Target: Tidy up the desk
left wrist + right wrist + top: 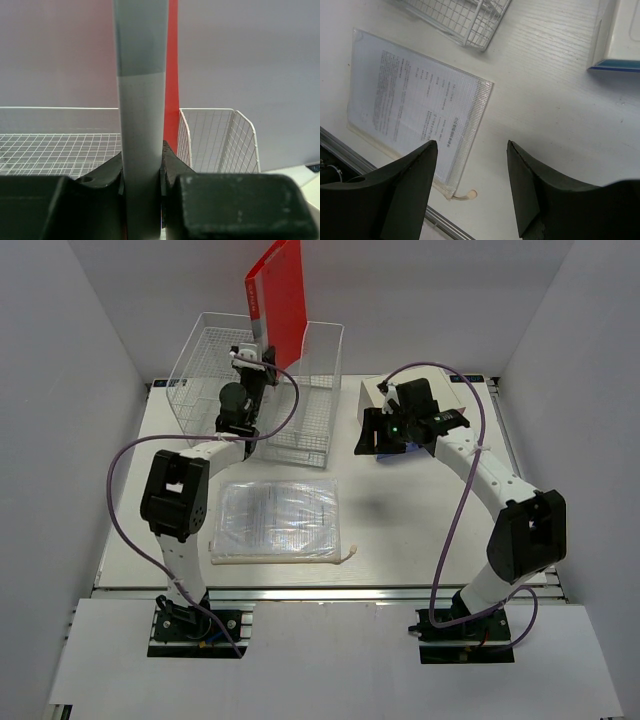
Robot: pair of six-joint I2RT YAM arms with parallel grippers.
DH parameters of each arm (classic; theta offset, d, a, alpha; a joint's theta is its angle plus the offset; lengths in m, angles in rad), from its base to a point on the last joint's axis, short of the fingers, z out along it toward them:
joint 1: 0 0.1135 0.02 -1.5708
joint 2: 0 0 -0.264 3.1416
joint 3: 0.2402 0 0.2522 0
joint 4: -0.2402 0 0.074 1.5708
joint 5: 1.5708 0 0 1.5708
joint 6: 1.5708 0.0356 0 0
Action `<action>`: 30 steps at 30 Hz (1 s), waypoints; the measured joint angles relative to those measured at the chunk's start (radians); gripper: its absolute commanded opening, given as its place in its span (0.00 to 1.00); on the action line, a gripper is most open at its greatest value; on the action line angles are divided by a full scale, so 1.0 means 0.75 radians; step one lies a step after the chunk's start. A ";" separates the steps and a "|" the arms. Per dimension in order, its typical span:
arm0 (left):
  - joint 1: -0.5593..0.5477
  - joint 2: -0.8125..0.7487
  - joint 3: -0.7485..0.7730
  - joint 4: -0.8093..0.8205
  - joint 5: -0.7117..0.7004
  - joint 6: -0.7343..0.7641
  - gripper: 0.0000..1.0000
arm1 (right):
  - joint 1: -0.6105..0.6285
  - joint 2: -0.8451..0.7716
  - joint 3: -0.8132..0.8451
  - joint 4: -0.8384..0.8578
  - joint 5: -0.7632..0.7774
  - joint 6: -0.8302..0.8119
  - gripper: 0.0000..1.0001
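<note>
Your white tabletop (400, 510) fills mid-frame, rigid and fixed. Over the wire basket (310, 430), upper left, your left end effector (252, 360) clamps the red folder (282, 290) upright by its spine; it looks light, stiff, slick. The floppy document sleeve (275, 518), centre, carries print too small to read. Your right end effector (470, 147) hangs wide, empty.
</note>
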 measured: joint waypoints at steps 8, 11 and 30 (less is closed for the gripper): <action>-0.031 0.068 -0.048 0.249 -0.031 0.015 0.09 | -0.013 0.038 -0.003 0.000 -0.009 -0.001 0.63; -0.068 0.068 -0.094 0.341 -0.075 0.084 0.52 | -0.015 0.038 -0.004 0.001 -0.009 -0.002 0.63; -0.161 0.070 -0.157 0.362 -0.279 0.242 0.00 | -0.023 0.038 -0.047 0.006 -0.028 -0.006 0.62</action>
